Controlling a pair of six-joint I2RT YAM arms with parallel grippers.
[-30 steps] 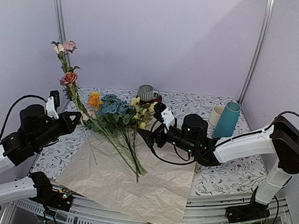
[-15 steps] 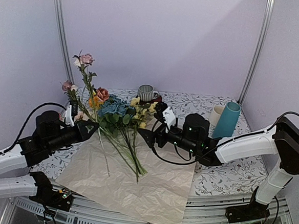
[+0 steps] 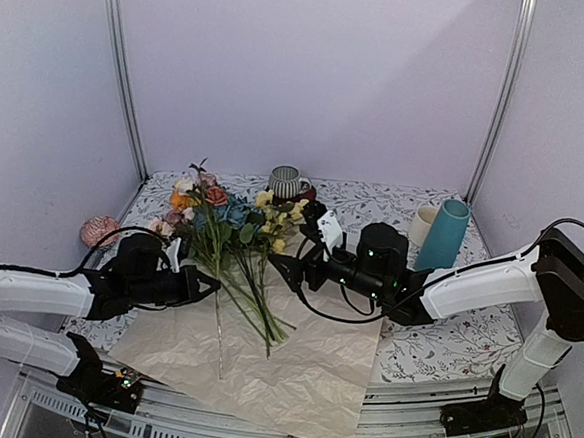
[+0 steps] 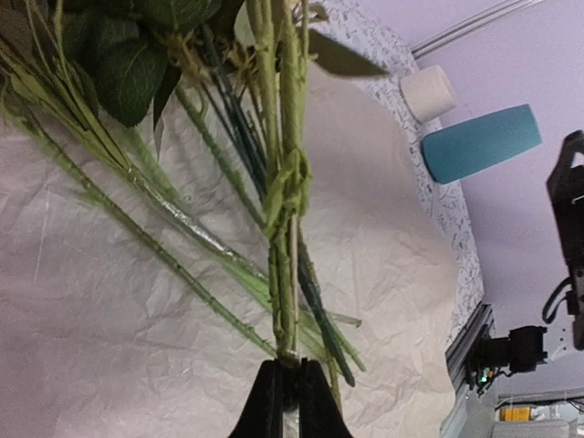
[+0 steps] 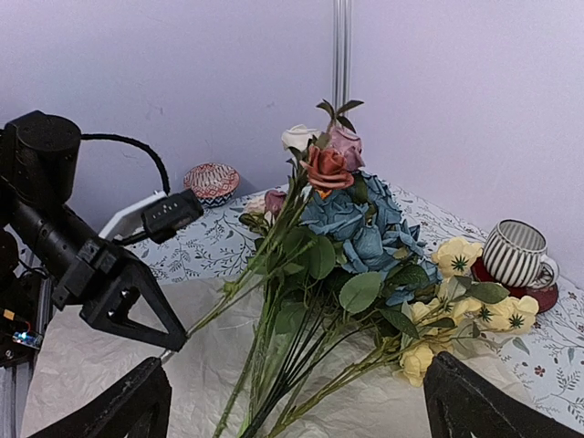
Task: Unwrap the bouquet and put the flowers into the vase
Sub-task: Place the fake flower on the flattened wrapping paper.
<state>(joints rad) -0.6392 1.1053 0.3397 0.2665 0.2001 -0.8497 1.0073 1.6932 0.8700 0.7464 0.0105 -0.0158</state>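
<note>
Flowers (image 3: 233,225) lay in a loose bunch on the far half of the open paper (image 3: 262,367), with their heads pointing away from the arms; the vase (image 3: 443,234) stood off the paper's right side, far back on the counter (image 3: 443,350); the left jaws were pinched tight on one thin green stem (image 4: 285,228), low down, over the paper's left part; the right jaws were wide apart and held nothing, over the paper's far side, just beside the bunch; the flowers looked light, with soft heads and thin bendy stems that could slip or twist; a hold low on the bare stem, under the leaves, looked best; the stems crossed each other, so one pulled out might drag its neighbours.
</note>
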